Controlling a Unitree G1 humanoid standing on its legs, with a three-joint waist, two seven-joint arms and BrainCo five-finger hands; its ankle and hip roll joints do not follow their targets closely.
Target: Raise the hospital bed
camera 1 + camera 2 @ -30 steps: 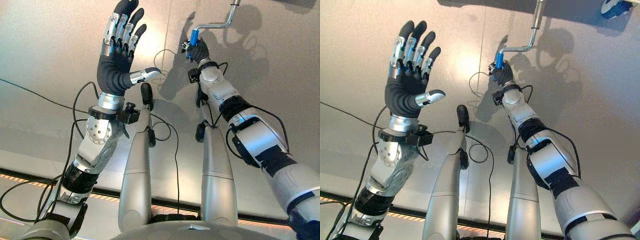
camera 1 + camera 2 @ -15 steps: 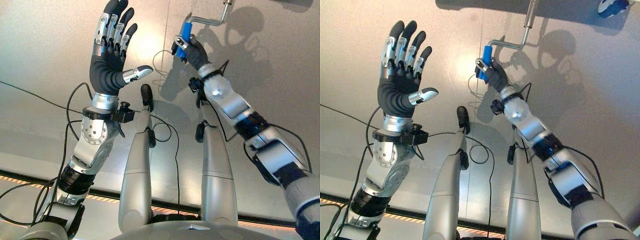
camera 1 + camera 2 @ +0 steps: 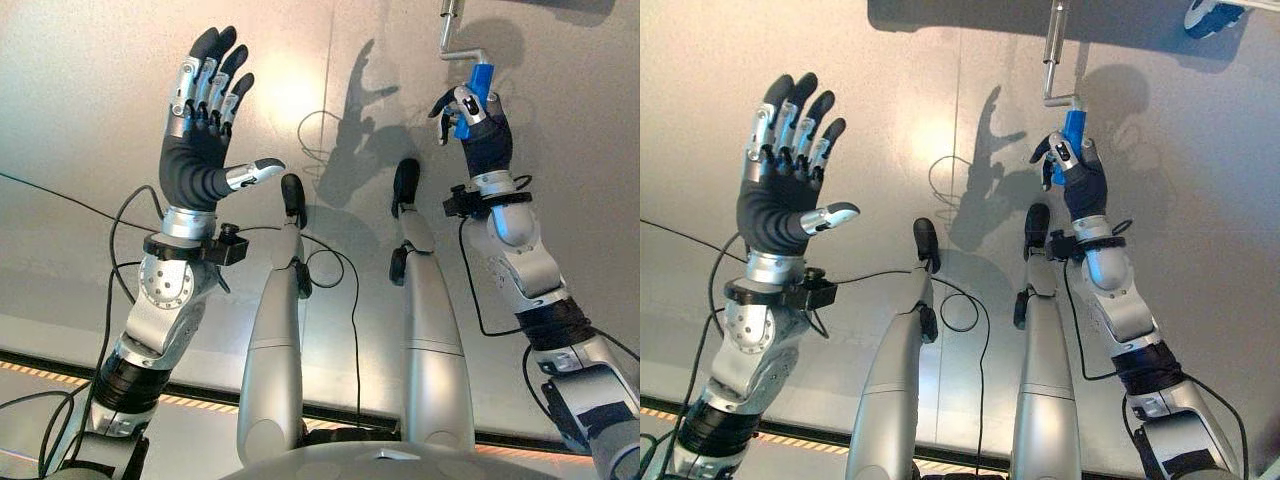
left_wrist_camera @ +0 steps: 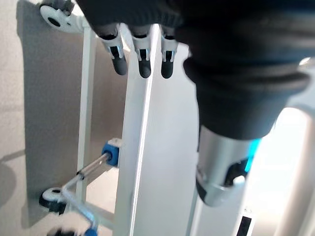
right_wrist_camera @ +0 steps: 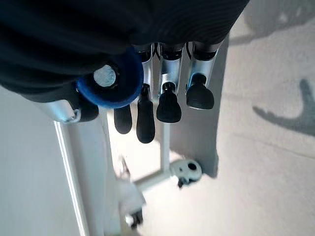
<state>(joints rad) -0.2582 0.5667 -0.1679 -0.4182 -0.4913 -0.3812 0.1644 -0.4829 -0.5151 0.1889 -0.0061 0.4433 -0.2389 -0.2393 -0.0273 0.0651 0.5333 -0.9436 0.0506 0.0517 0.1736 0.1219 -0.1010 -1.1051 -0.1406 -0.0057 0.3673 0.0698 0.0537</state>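
The bed's metal crank (image 3: 1052, 52) hangs down from the bed's underside at the top of the eye views. Its blue handle (image 3: 480, 84) sits in my right hand (image 3: 482, 140), whose fingers and thumb are curled round it. In the right wrist view the handle's round blue end (image 5: 110, 78) shows against the palm, with the fingertips (image 5: 168, 105) beside it. Far off to the left, my left hand (image 3: 196, 150) is raised with straight spread fingers and holds nothing. Past its fingers (image 4: 143, 61), the left wrist view shows the bed's white frame rail (image 4: 142, 157).
A caster wheel (image 3: 1206, 12) of the bed stands at the top right of the right eye view. Another caster (image 5: 189, 169) and white frame tubes (image 5: 69, 167) lie past my right hand. A blue block (image 4: 112, 150) sits on a rod by the frame.
My right hand has swung the blue handle from the left of the crank's shaft round to its right, turning the crank. My left hand has drifted slightly left and down, still open.
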